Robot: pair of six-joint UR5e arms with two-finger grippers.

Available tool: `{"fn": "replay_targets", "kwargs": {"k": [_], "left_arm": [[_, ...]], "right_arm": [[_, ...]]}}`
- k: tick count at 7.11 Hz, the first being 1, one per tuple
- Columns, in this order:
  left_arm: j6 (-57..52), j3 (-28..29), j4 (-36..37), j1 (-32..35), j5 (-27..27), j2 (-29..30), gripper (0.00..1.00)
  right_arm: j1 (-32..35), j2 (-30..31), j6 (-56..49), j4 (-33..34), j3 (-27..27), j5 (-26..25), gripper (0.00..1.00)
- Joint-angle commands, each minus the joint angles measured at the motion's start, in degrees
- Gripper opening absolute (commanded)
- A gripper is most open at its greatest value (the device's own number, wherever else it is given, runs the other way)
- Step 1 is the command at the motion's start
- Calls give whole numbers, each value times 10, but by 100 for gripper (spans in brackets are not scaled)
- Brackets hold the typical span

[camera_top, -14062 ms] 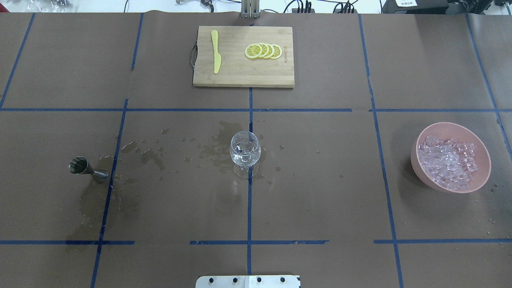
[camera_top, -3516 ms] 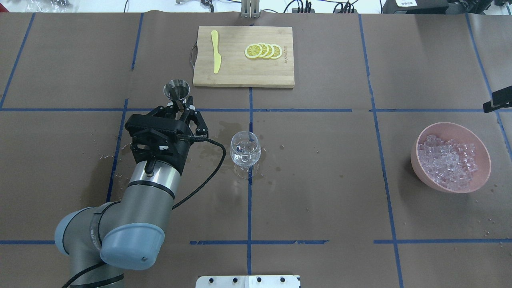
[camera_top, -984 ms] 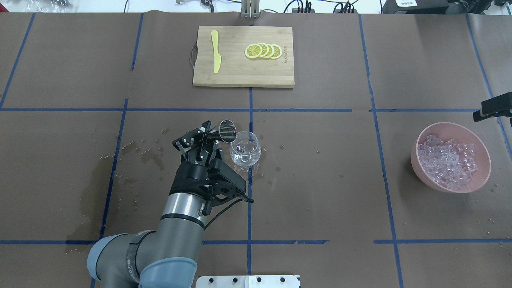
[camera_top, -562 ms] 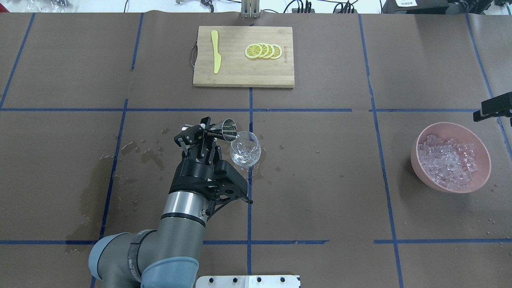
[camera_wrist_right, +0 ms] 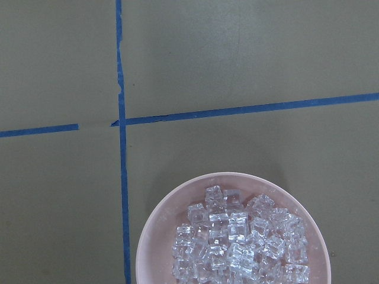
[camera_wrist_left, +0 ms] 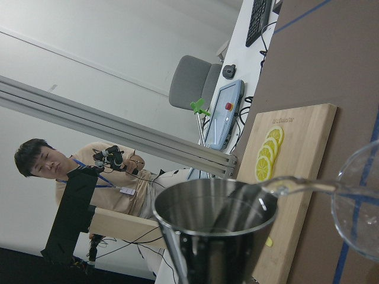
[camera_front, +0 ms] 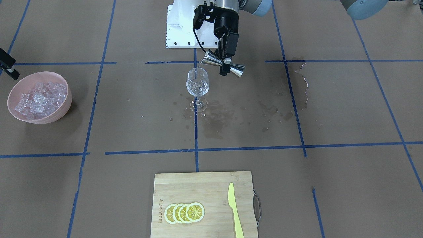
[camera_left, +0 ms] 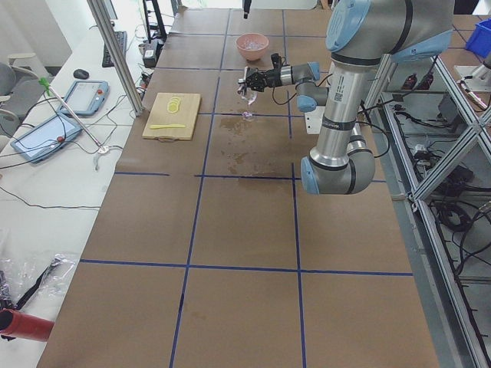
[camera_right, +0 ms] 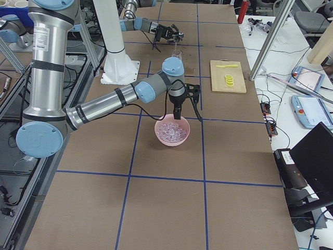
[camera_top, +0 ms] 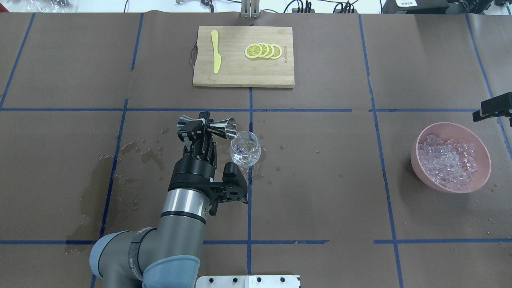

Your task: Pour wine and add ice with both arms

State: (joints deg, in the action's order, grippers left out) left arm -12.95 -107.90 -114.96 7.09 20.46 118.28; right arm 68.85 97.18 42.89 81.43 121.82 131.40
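Note:
My left gripper [camera_top: 203, 125] is shut on the waist of a steel jigger [camera_top: 224, 127], which lies tipped on its side with its mouth at the rim of the clear stemmed glass [camera_top: 245, 149]. A thin stream of wine [camera_wrist_left: 296, 186] runs from the jigger's lip into the glass; it also shows in the front view [camera_front: 197, 70]. The ice [camera_top: 448, 160] is heaped in a pink bowl [camera_top: 420, 173] at the right. Only a black piece of my right gripper [camera_top: 494, 106] shows above the bowl's far edge; it is open. Its wrist view looks down on the ice [camera_wrist_right: 237, 242].
A wooden cutting board [camera_top: 240, 74] with lemon slices [camera_top: 264, 51] and a yellow knife [camera_top: 216, 52] lies at the far middle. Wet patches [camera_top: 148, 154] darken the paper left of the glass. Blue tape lines cross the table.
My left gripper has picked up the jigger from the table, carried it over and tipped it at the glass's rim, and liquid now runs out. The right gripper has moved in to the bowl.

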Motion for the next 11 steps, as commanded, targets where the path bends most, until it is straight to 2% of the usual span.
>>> {"fn": "replay_targets", "kwargs": {"k": [1, 7, 11], "left_arm": [[-61, 0, 0, 6, -2, 2, 0], [-153, 17, 0, 8, -19, 7, 0], [-147, 16, -10, 9, -19, 25, 0]], "right_arm": [[0, 0, 0, 0, 0, 1, 100], [0, 0, 0, -1, -6, 1, 100], [0, -1, 0, -1, -6, 1, 100]]}}
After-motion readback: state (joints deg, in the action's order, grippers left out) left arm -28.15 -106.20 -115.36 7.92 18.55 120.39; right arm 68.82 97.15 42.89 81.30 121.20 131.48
